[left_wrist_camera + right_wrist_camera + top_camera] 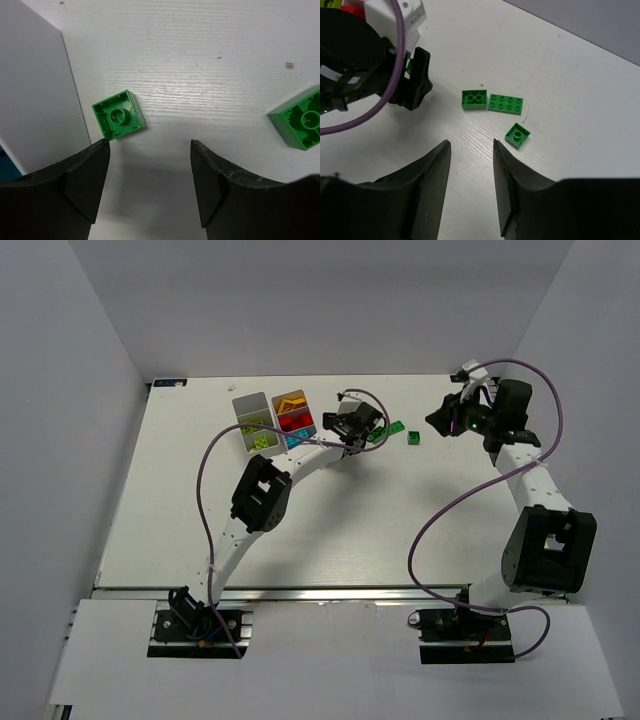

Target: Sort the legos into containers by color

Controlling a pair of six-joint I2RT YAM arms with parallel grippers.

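Fingers (75,190) on your left arm stood open and empty just short of a green lego (119,115) on the table (200,60), right fingers (430,190) likewise open, while the trays (250,405) held sorted bricks (293,422) and several loose greens (506,104) remained unsorted.

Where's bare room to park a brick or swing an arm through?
Free: the wide tabletop between the two arms, on the near side of the trays, and the strip left of the trays. Crowded: from the trays across to the right gripper, where the left gripper sits by the green legos.
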